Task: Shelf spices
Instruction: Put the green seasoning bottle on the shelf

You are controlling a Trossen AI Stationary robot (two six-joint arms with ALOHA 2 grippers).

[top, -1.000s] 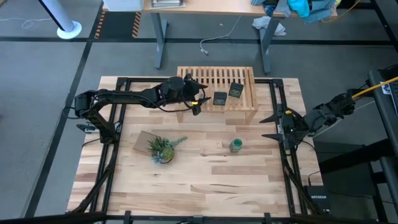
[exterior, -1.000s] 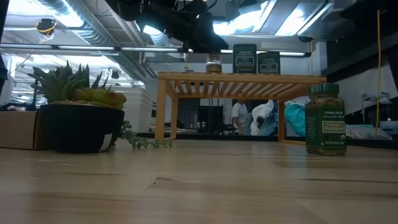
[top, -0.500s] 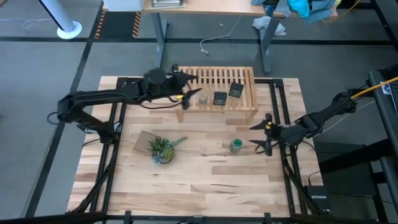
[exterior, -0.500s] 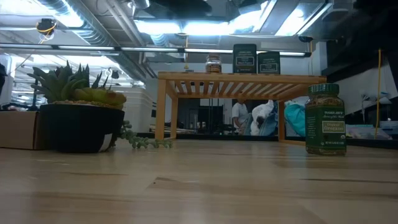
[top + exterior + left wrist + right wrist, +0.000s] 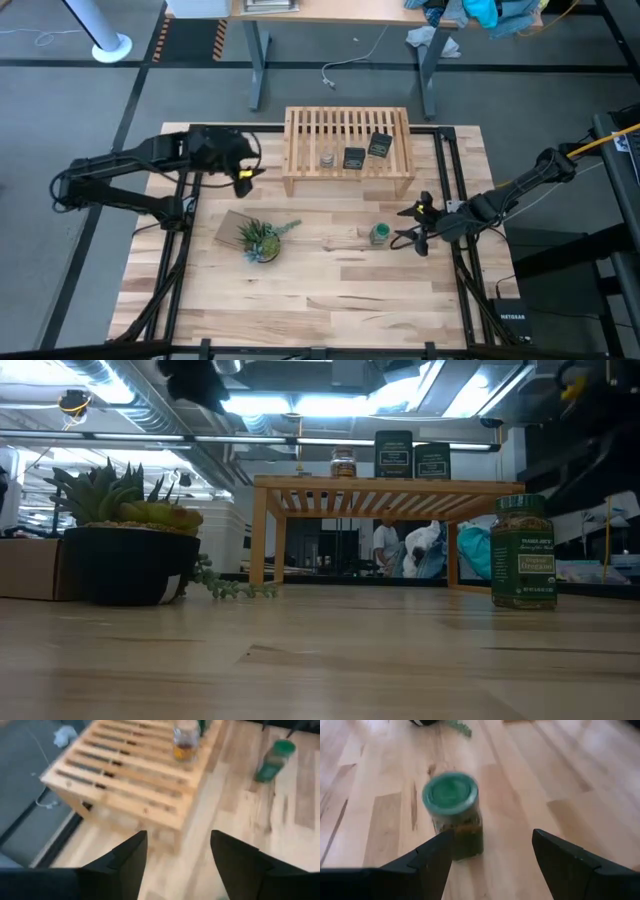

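Three of the four spices are up on the low light-wood slatted shelf (image 5: 348, 140): the tiny round pale jar (image 5: 327, 158) and the two dark boxy tins with pale labels (image 5: 354, 158), (image 5: 379, 146), all standing along its near edge. That leaves the green-capped glass jar (image 5: 379, 233), upright on the butcher-block tabletop (image 5: 330, 300) in front of the shelf, and that looks like the step in hand. The right gripper (image 5: 418, 226) sits just beside the jar with its fingers spread wide and nothing between them; in the right wrist view the green cap (image 5: 450, 793) is just beyond the tip of the left finger, not yet touched. The next move, as I read it, calls for easing forward until the jar sits between the fingers, then clamping on its body below the cap without tipping it. The left gripper (image 5: 243, 174) hangs left of the shelf, fingers parted, carrying nothing.
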